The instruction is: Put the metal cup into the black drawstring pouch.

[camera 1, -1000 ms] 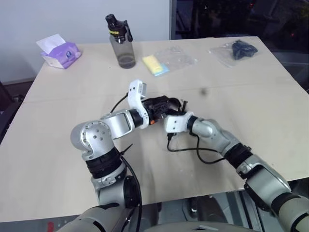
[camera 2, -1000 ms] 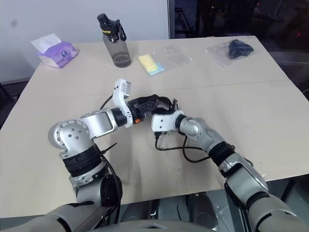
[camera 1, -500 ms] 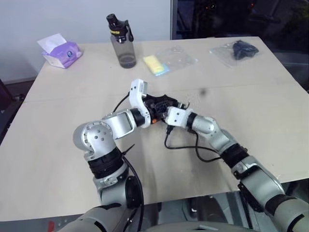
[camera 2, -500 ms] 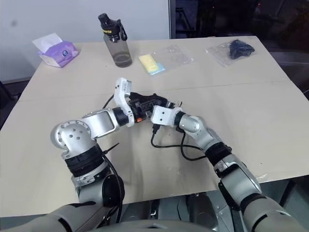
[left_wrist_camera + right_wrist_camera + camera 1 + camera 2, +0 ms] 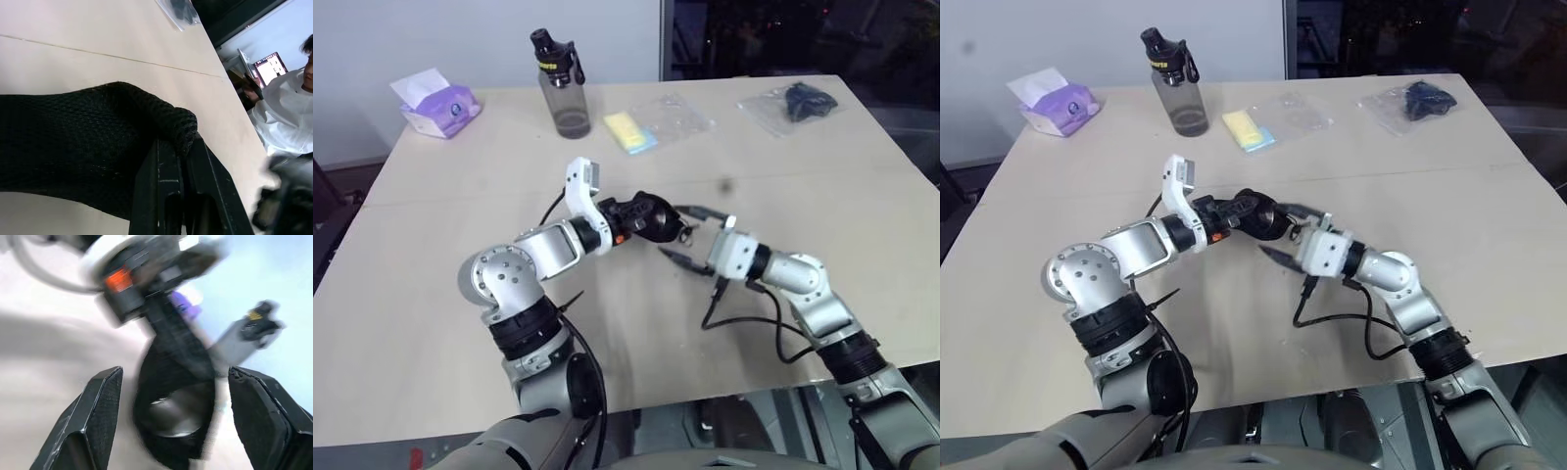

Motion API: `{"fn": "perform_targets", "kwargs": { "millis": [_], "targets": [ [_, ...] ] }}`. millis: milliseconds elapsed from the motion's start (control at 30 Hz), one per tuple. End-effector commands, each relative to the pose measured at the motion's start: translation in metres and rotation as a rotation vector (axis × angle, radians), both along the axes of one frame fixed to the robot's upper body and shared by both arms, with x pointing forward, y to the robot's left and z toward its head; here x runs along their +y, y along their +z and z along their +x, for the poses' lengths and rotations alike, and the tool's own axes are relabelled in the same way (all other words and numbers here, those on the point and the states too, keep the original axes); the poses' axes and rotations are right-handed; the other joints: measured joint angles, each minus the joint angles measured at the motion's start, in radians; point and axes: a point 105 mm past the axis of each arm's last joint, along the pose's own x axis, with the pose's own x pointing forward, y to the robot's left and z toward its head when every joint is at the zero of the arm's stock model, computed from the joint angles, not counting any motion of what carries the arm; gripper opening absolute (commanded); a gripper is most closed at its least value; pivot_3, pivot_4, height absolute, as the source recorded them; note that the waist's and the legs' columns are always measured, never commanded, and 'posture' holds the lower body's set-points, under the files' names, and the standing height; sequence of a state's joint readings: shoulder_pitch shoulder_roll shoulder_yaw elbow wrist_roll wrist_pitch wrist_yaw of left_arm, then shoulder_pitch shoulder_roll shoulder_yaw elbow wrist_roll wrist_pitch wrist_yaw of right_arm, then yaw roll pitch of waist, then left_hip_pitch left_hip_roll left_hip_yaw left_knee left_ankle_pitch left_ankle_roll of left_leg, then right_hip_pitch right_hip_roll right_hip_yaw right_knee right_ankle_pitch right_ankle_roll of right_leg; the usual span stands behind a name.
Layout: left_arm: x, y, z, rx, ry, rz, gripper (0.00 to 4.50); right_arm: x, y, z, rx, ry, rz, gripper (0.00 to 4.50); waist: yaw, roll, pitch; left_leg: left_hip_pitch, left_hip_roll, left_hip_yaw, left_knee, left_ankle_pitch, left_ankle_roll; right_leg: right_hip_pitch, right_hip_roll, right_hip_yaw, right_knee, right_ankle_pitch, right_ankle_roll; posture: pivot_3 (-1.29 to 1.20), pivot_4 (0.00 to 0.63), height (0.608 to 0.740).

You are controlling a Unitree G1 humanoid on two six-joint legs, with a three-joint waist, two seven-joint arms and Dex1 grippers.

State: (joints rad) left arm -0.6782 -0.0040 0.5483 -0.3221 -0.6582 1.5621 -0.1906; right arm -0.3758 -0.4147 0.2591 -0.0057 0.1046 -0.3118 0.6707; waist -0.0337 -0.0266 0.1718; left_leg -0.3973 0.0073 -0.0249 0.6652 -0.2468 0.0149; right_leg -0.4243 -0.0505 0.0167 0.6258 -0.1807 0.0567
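Right pincer [image 5: 683,233] withdrawn, apart | left pincer [image 5: 641,217] clamps pouch [image 5: 656,219] | table [image 5: 822,176] pale wood, seemingly

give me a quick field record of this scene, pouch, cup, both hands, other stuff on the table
pouch: black drawstring pouch held above the table, bulging
cup: metal cup glints inside the pouch's open mouth
left hand: left hand shut on the pouch's fabric
right hand: right hand open, holding nothing, beside the pouch
far edge: tissue pack, bottle, yellow item in a clear bag, dark bundle in a bag
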Motion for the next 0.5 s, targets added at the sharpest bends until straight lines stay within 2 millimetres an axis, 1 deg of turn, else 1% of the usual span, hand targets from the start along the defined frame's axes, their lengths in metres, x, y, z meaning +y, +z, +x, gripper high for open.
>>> {"fn": "perform_targets", "kwargs": {
  "millis": [33,100,200,300,400,500],
  "targets": [
    [0.001,0.012,-0.003,-0.055,0.0,-0.005,0.0,-0.012,-0.019,0.003,0.146,-0.041,-0.011,3.46,0.002,0.0,0.0,0.001,0.0,0.0,0.0,0.0,0.0,0.001,0.0,-0.001,-0.001,0.0,0.0,0.0,0.15,0.74],
    [0.003,0.012,-0.003,-0.053,0.01,-0.005,0.0,-0.01,-0.032,0.007,0.199,-0.068,-0.015,3.46,0.002,0.0,0.0,0.001,0.0,0.001,0.0,0.0,0.0,0.002,0.0,-0.001,-0.001,0.0,0.0,0.0,0.15,0.74],
    [0.006,0.013,-0.004,-0.053,0.02,-0.007,0.0,-0.006,-0.039,0.019,0.265,-0.122,0.06,3.46,-0.005,0.0,0.0,0.001,0.0,0.001,0.0,0.0,0.0,0.001,0.0,-0.001,0.0,0.0,0.0,0.0,0.15,0.74],
    [0.008,0.014,-0.004,-0.058,0.03,-0.008,0.0,0.004,-0.058,0.033,0.363,-0.199,0.118,3.46,-0.005,0.0,0.0,0.002,0.0,0.001,0.0,0.0,0.0,0.001,0.0,-0.001,0.0,0.0,0.0,0.0,0.15,0.74],
    [0.008,0.014,-0.005,-0.059,0.034,-0.008,0.0,0.006,-0.063,0.048,0.434,-0.27,0.227,3.46,-0.004,0.0,0.0,0.002,0.0,0.001,0.0,0.0,0.0,0.001,0.0,-0.001,0.0,0.0,0.0,0.0,0.15,0.74],
    [0.008,0.014,-0.007,-0.061,0.035,-0.005,0.0,0.012,-0.071,0.052,0.496,-0.262,0.255,3.46,0.001,0.0,0.0,0.001,0.0,0.0,0.0,0.0,0.0,0.001,0.0,-0.002,-0.001,0.0,0.0,0.0,0.15,0.74]
  ]
}}
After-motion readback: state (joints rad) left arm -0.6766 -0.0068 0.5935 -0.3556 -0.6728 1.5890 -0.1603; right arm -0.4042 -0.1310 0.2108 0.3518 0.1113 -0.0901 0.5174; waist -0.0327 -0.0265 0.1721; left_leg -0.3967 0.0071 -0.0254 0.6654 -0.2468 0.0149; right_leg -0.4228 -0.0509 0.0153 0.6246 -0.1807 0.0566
